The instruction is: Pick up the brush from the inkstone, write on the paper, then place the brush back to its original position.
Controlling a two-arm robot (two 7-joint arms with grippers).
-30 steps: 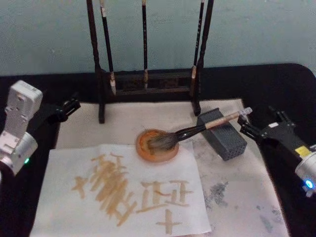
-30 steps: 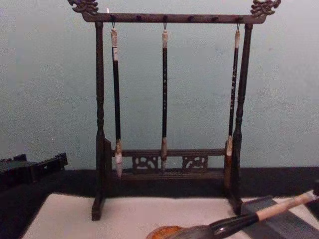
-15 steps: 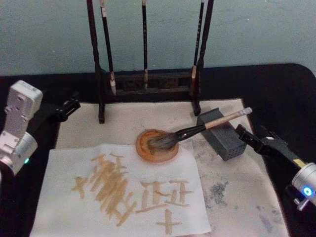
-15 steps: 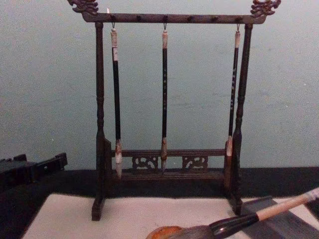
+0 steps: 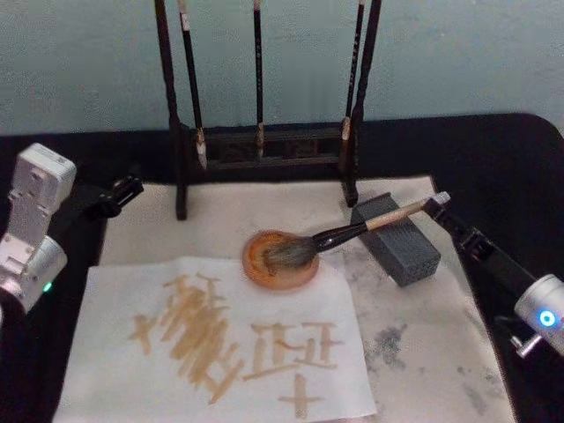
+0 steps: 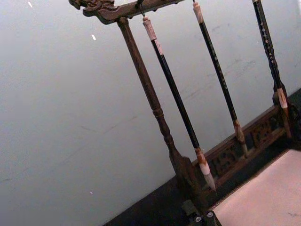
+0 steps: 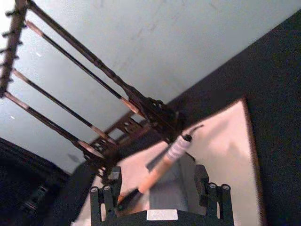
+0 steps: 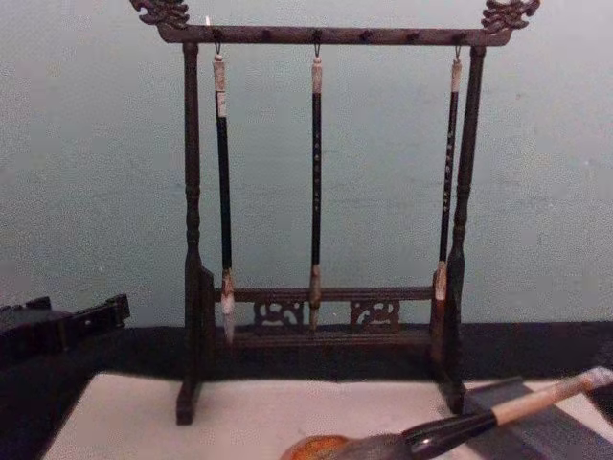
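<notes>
The brush [image 5: 352,231] lies still, its bushy bristles in a round orange dish [image 5: 264,273] and its pale handle propped on the dark grey inkstone block [image 5: 401,251]. Brown strokes cover the paper [image 5: 115,300] at the front left. My right gripper [image 5: 445,218] reaches in from the right and sits just behind the handle's far end. In the right wrist view the right gripper [image 7: 157,195] is open, and the brush handle [image 7: 164,160] runs out ahead between its fingers [image 7: 101,197] without touching them. My left gripper [image 5: 119,194] is parked at the left, off the paper.
A dark wooden rack [image 5: 264,145] with three thin hanging brushes [image 8: 316,172] stands at the back, on a beige mat [image 5: 423,352] smudged with grey. Black table cloth borders the mat on both sides.
My right gripper has rolled and come a little lower while its fingers stay by the handle's end. The brush and the left arm have not moved.
</notes>
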